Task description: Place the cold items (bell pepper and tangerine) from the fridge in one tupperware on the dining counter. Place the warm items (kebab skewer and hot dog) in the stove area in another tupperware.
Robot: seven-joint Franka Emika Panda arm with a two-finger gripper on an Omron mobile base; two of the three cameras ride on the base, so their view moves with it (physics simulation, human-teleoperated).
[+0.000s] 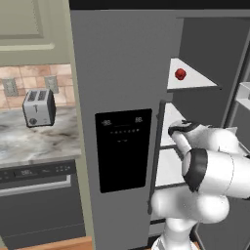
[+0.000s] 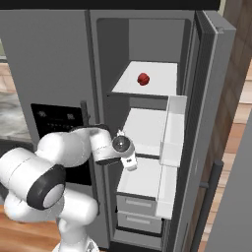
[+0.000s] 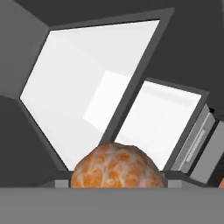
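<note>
An orange tangerine [image 3: 117, 168] fills the bottom middle of the hand view, right where the fingers rise, and hangs clear of the fridge shelves behind it. My gripper [image 2: 131, 163] is shut on it, in front of the middle shelf [image 2: 147, 129] of the open fridge. The fingertips themselves are visible on either side of the fruit. A red bell pepper [image 2: 143, 78] [image 1: 180, 74] lies on the upper shelf, above and beyond the hand. The kebab skewer, hot dog and tupperware are out of view.
The right fridge door [image 2: 216, 98] stands open with white door bins [image 2: 174, 128] close to the hand's right. The shut left door carries a black dispenser panel [image 1: 122, 146]. Drawers [image 2: 140, 206] sit low in the fridge. A toaster [image 1: 38, 107] stands on the marble counter [image 1: 39, 141].
</note>
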